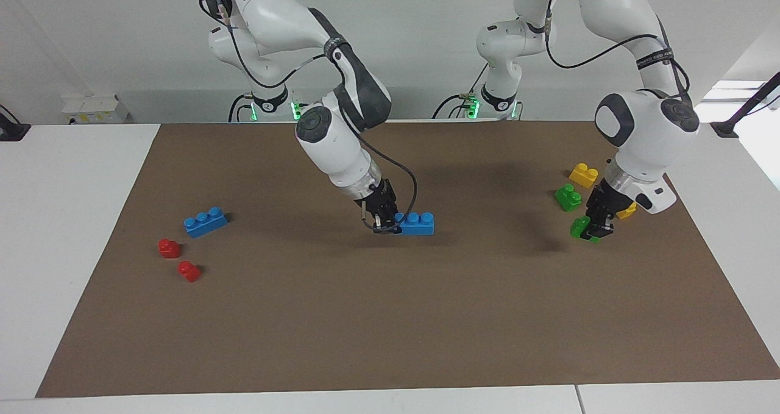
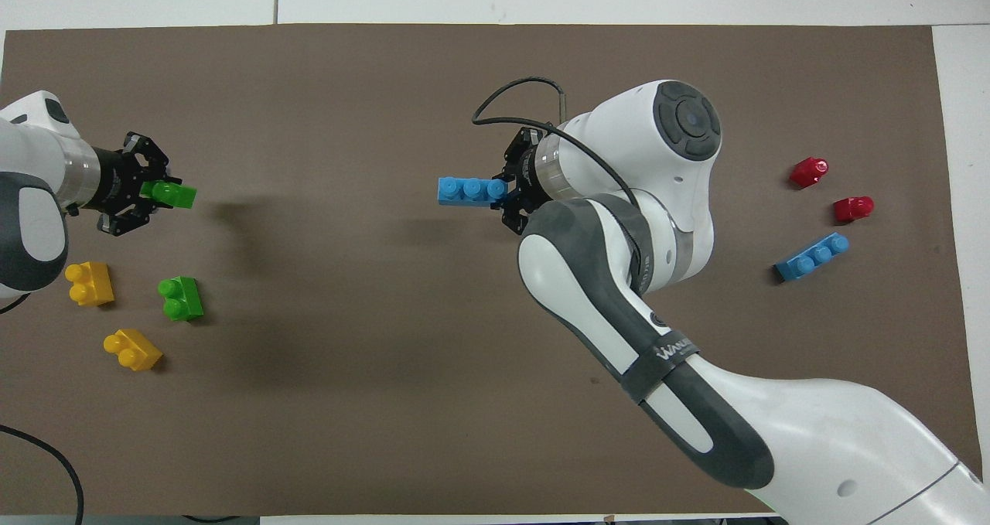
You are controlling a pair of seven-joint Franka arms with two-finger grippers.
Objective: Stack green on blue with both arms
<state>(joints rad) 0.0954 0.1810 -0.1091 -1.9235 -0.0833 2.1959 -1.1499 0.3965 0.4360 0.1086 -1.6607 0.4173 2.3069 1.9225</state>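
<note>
My right gripper [image 1: 390, 222] is shut on one end of a long blue brick [image 1: 417, 224] and holds it level, low over the middle of the brown mat; both also show in the overhead view, the gripper [image 2: 504, 192] and the brick [image 2: 466, 190]. My left gripper [image 1: 594, 231] is shut on a small green brick [image 1: 581, 227] low over the mat at the left arm's end; in the overhead view the gripper [image 2: 148, 192] has the brick [image 2: 174, 194] sticking out of it. The two held bricks are far apart.
A second green brick [image 1: 568, 197] [image 2: 181, 298] and two yellow bricks [image 2: 89, 283] [image 2: 133, 349] lie close to the left gripper. A second blue brick [image 1: 206, 221] [image 2: 812, 256] and two red bricks [image 1: 169, 247] [image 1: 189, 271] lie at the right arm's end.
</note>
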